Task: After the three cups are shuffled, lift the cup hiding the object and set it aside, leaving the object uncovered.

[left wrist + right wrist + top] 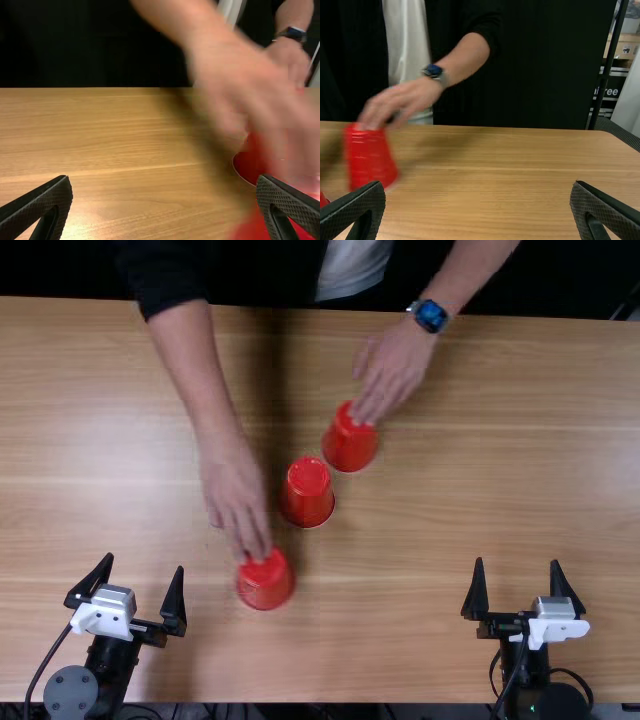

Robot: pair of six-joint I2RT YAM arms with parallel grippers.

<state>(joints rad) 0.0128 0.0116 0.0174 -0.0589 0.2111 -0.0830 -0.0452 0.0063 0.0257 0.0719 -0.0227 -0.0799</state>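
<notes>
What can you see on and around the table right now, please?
Cups: three, red, upside down, in a diagonal row mid-table: near cup, middle cup, far cup.
Table: one, light brown wood, under everything.
Watch: one, blue face, on the wrist above the far cup.
Hands: two, a person's, reaching from across the table: bare-wrist hand with its fingers on the near cup, watch hand on the far cup.
Grippers: two, black, open, at the table's near edge: left gripper, right gripper.
</notes>
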